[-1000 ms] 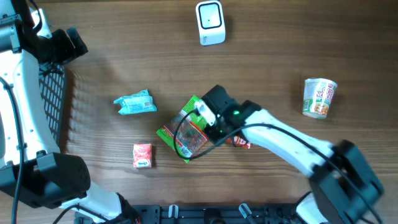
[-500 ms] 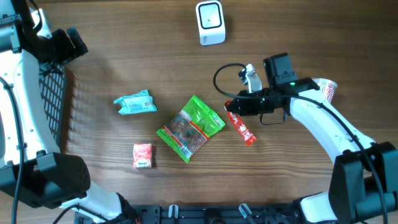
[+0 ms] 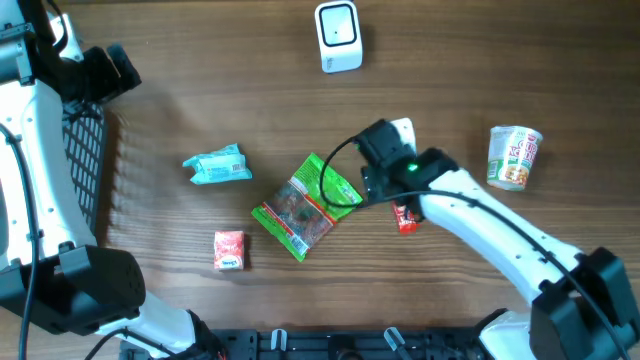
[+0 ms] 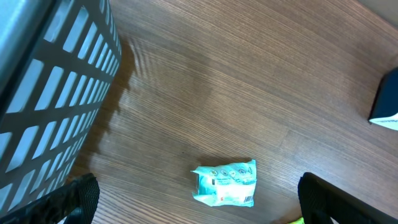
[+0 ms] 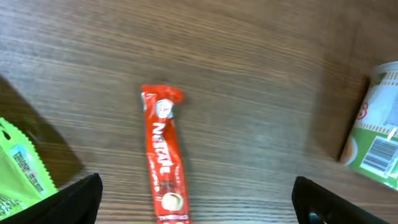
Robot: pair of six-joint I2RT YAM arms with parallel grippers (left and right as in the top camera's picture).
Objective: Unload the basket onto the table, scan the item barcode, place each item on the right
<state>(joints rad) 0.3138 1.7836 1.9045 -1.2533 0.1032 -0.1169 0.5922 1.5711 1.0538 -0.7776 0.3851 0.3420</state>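
A red Nestlé stick sachet (image 5: 165, 162) lies flat on the wooden table. My right gripper (image 5: 199, 198) hangs over it, open, with the sachet between the two fingers and closer to the left one. Nothing is gripped. From overhead the right wrist (image 3: 385, 165) covers most of the sachet (image 3: 404, 217). The white scanner (image 3: 338, 36) stands at the far edge. My left gripper (image 4: 199, 196) is open and empty at the far left, above a teal packet (image 4: 225, 183).
A green snack bag (image 3: 305, 205) lies just left of the right wrist. The teal packet (image 3: 217, 166) and a small red packet (image 3: 229, 250) lie further left. A cup of noodles (image 3: 514, 157) lies at the right. A dark mesh basket (image 3: 85, 170) sits at the left edge.
The right arm swung from the green bag out to the right, then came back over the red sachet. Its jaws were shut and now stand open. The left arm has not moved.
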